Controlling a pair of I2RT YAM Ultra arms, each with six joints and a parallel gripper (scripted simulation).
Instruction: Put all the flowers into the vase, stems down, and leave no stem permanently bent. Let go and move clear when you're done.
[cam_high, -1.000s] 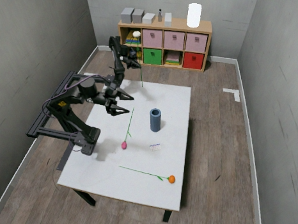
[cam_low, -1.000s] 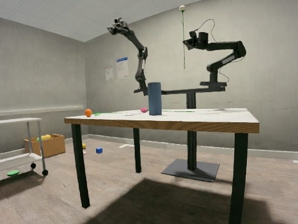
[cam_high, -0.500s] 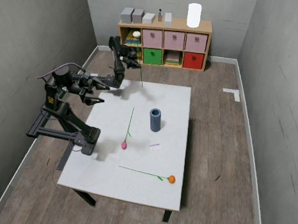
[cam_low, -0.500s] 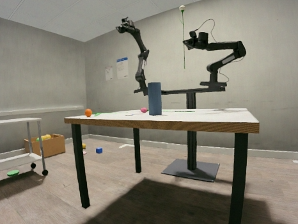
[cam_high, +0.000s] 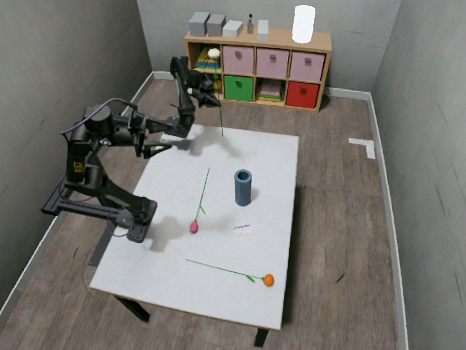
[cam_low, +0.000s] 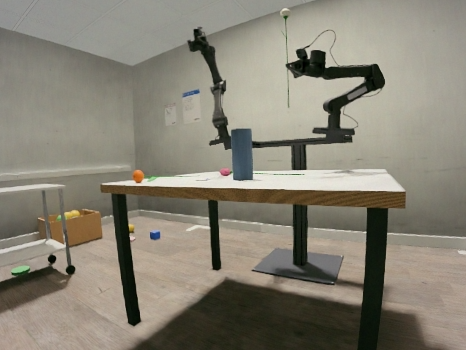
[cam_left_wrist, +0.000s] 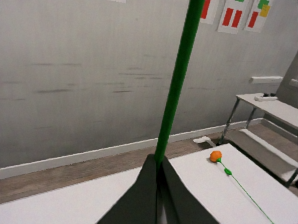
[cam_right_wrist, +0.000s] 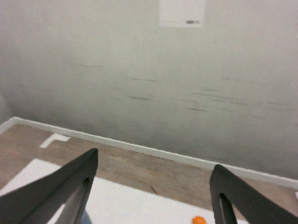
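- My left gripper is clenched on the white flower, gripping its stem with the bloom up and the free end hanging below my fingertips.
- The vase stands upright on the table, well apart from that stem, out toward the edge opposite my bases and roughly midway along the table.
- The stem's long axis is near upright, as is the vase's, so I judge the carry needs mostly a sideways shift, then a straight lowering once the stem end is over the mouth.
- I see nothing standing between stem and vase; the real risk is catching the rim and bending the stem.
- My right gripper is spread, empty, raised over my bases' side.
- The pink flower lies beside the vase, stem end toward my left arm's side.
- The orange flower lies farther off, bloom outward; my right arm is nearer.
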